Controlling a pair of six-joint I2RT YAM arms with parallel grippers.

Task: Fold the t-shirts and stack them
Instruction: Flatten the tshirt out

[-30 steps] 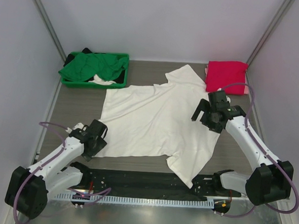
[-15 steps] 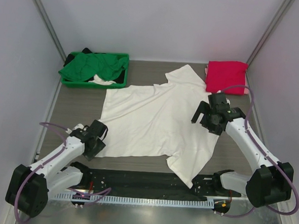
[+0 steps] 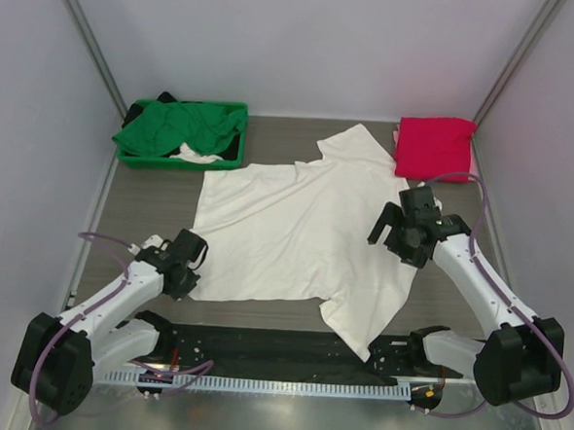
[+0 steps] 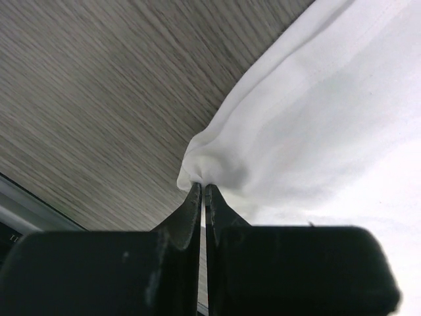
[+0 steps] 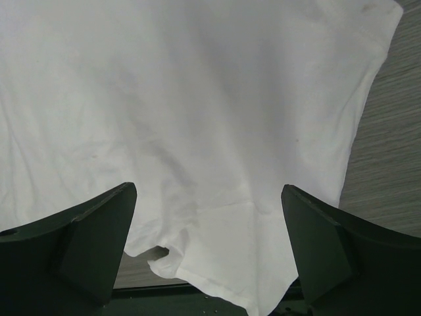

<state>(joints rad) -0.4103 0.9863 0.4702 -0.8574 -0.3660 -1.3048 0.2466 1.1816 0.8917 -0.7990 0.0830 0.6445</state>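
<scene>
Top external: right fingers [image 5: 82,243], apart, drifted nearer over white t-shirt [image 3: 296,225]; left fingers [image 4: 189,212] clamp its corner.

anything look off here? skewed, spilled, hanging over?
The white t-shirt lies skewed on the table, its near sleeve drooping past the edge onto the black base rail. The green tee spills over the bin rim. The left claw is shut on the white t-shirt's bunched corner.

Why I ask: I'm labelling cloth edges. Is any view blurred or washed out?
Top external: even light, sharp. Left wrist: the left gripper blurs near the lens, the white t-shirt washes out at lower right, table grain crisp. Right wrist: right gripper dark and soft-edged, shirt creases faint but visible.
</scene>
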